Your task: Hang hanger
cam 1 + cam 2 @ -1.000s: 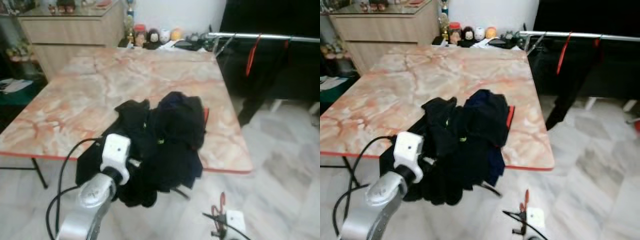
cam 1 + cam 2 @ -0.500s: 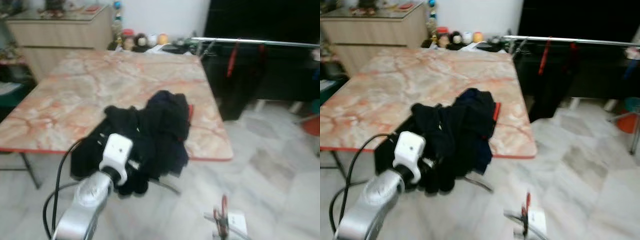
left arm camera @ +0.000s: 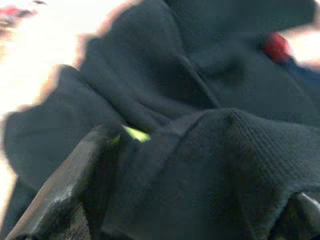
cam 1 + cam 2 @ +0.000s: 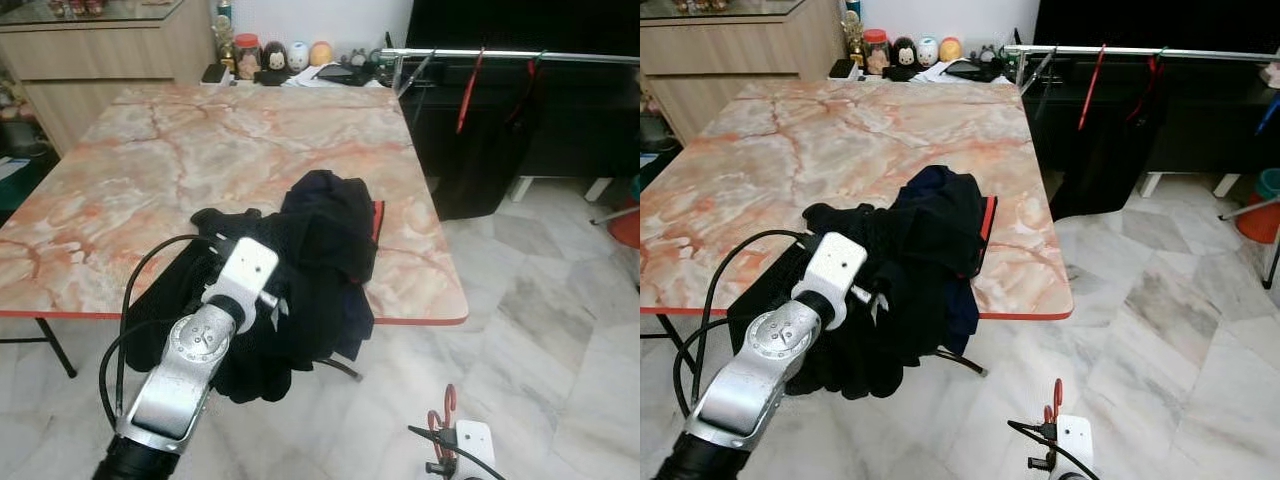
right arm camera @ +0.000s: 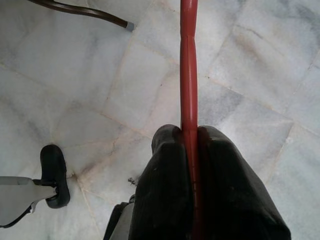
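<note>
Low at the near right, the right tool [image 5: 189, 150] pinches the red hanger [image 5: 188, 75] — carried ready for the far rail [image 4: 520, 56] — while the left tool [image 3: 165, 165], jaws apart, is at the dark clothes [image 4: 310, 250].

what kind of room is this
Most likely a living or dining area in a home: a marble-patterned table with a heap of dark clothes, a wooden sideboard by the wall, a metal clothes rail with hangers, and a marble-tiled floor.
</note>
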